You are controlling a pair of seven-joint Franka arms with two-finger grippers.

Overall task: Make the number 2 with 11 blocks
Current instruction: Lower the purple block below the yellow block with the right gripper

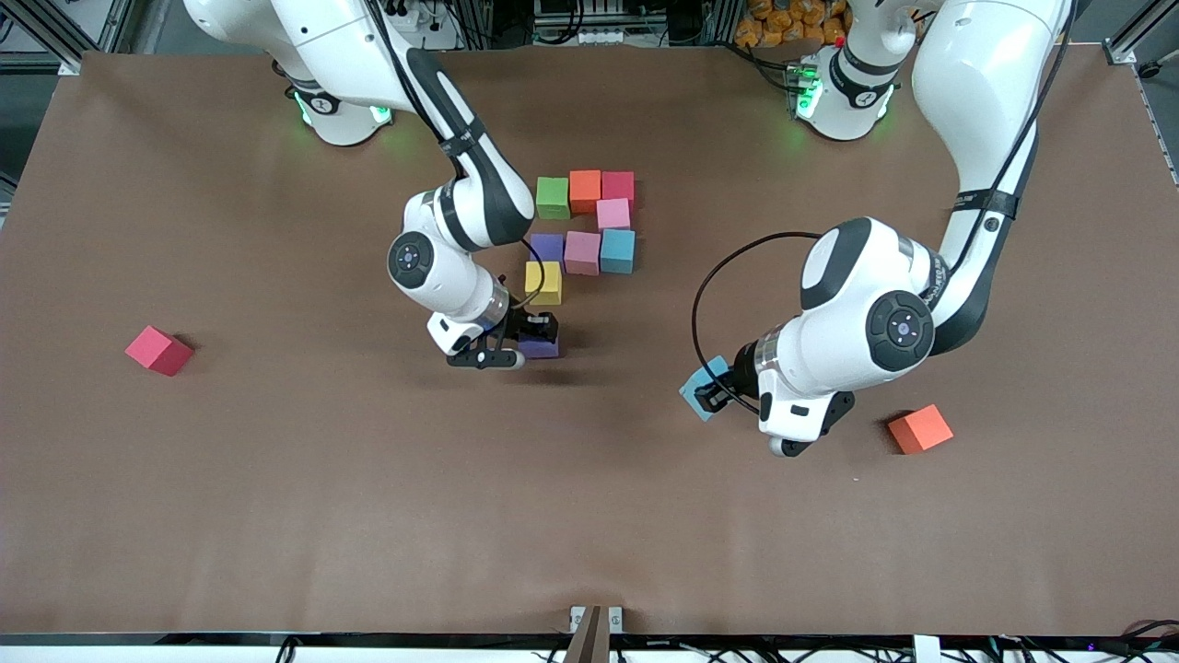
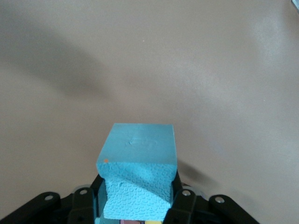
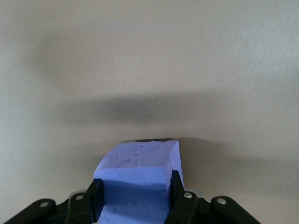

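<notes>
My right pincer [image 1: 537, 339] pinched a purple block [image 3: 138, 179] just above the brown table [image 1: 276, 497], beside the yellow block [image 1: 543, 283]; my left pincer [image 1: 710, 391] gripped a light-blue block [image 2: 138, 170] over bare matte paper.

light blue block [image 2: 138, 168] clamped between the black fingers [image 2: 183, 205] of the left gripper [image 2: 138, 207] (pebbled face toward the camera), above bare brown table [image 2: 187, 65].

Brown table [image 1: 276, 516]: eight-block cluster [image 1: 589, 226] near the bases (green, orange, red, pinks, purple, blue, yellow); stray red block [image 1: 158, 350] and orange block [image 1: 920, 429] well apart.
</notes>
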